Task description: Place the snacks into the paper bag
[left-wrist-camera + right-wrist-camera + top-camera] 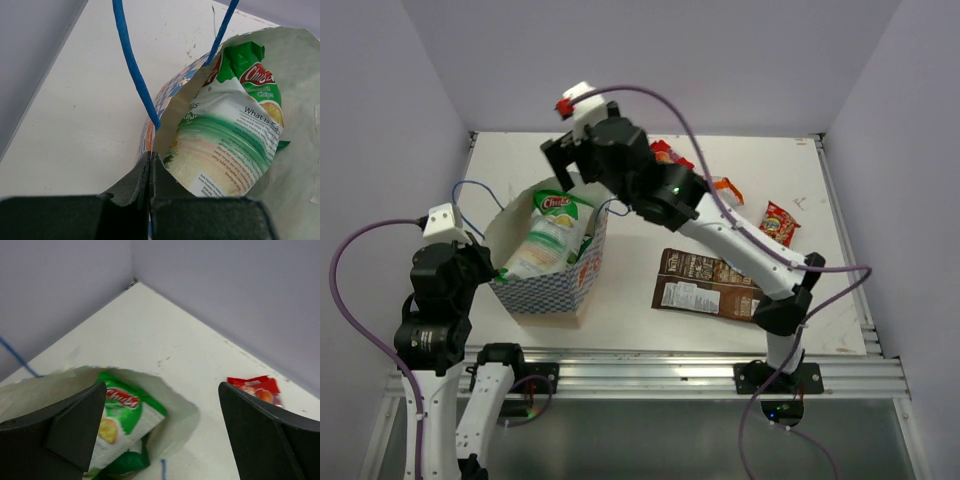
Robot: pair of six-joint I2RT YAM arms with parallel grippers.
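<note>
1. Gripping the paper bag [552, 292] at its near-left rim, the left gripper [150, 167] is clenched on the paper, with its jaws pressed together.
2. Over the bag's mouth hangs the right gripper [161, 390] — fingers spread wide, nothing between them.
3. One green-white chip bag [235, 135] sits inside the paper bag.
4. On the table [620, 325], right of the paper bag, the brown bag [705, 283] lies flat. The red packet [780, 222] and orange pack [723, 187] lie farther back — all outside the bag.
</note>
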